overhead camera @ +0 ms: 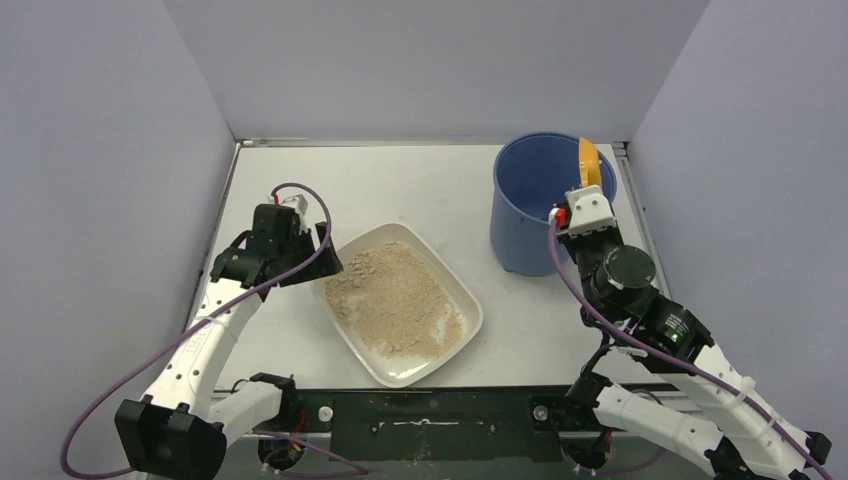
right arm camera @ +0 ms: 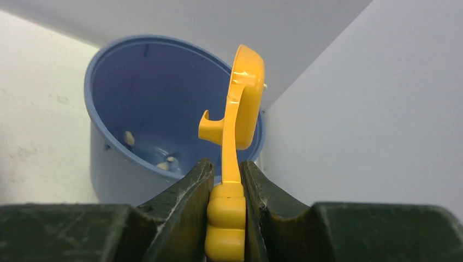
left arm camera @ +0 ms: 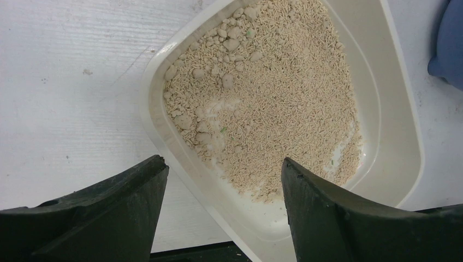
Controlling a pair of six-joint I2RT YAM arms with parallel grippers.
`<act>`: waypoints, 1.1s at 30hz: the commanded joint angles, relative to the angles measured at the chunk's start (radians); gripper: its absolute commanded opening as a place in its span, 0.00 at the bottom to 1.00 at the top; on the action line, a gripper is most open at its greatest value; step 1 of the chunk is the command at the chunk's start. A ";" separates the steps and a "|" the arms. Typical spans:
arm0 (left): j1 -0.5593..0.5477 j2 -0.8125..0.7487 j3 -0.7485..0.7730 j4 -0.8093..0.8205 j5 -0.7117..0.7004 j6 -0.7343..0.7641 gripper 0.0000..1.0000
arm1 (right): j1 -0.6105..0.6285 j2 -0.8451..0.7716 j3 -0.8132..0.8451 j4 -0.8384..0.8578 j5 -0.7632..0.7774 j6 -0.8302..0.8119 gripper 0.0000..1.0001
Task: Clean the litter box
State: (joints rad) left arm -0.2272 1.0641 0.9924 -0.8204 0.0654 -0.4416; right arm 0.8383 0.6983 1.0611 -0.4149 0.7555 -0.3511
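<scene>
A: Where do we put the litter box [overhead camera: 462, 300]?
B: Left of the blue bucket [overhead camera: 515, 240], apart from it, its left corner below our left gripper [left arm camera: 224, 162], jaws wide, empty. Right gripper [right arm camera: 226, 169] pinches the orange scoop [right arm camera: 245, 98], upright above the bucket.

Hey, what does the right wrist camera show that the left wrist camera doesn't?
Right wrist only: the orange scoop, upright, pinched in the shut right claw, and the inside of the blue bucket, with a few pale clumps at its bottom.
Left wrist only: the litter box with its beige litter, seen between the fingers of the open left claw.
Both: part of the blue bucket and the white table.
</scene>
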 commanded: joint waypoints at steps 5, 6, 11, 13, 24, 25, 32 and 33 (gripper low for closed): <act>-0.001 -0.061 -0.044 -0.006 0.002 -0.054 0.74 | -0.002 0.095 0.116 -0.105 -0.019 -0.391 0.00; -0.001 -0.063 -0.048 -0.009 0.001 -0.061 0.73 | -0.002 0.103 0.128 -0.105 -0.018 -0.409 0.00; -0.013 -0.078 -0.091 -0.009 0.018 -0.083 0.73 | -0.002 0.141 0.215 -0.108 -0.063 -0.443 0.00; -0.021 -0.084 -0.111 -0.004 0.022 -0.097 0.73 | -0.002 0.160 0.266 -0.109 -0.108 -0.399 0.00; -0.103 -0.083 -0.179 -0.028 -0.058 -0.201 0.73 | -0.002 0.241 0.444 -0.085 -0.630 0.041 0.00; -0.122 -0.081 -0.187 -0.022 -0.081 -0.214 0.73 | -0.002 0.253 0.448 -0.085 -0.678 0.077 0.00; -0.214 -0.039 -0.250 0.054 -0.105 -0.291 0.71 | -0.002 0.328 0.441 -0.082 -0.835 0.272 0.00; -0.220 -0.030 -0.254 0.066 -0.106 -0.295 0.70 | -0.001 0.337 0.438 -0.083 -0.841 0.291 0.00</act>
State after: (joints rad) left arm -0.4156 1.0107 0.7506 -0.8299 -0.0078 -0.6807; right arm 0.8383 0.9985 1.4967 -0.5251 0.0303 -0.2081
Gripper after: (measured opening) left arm 0.721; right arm 0.221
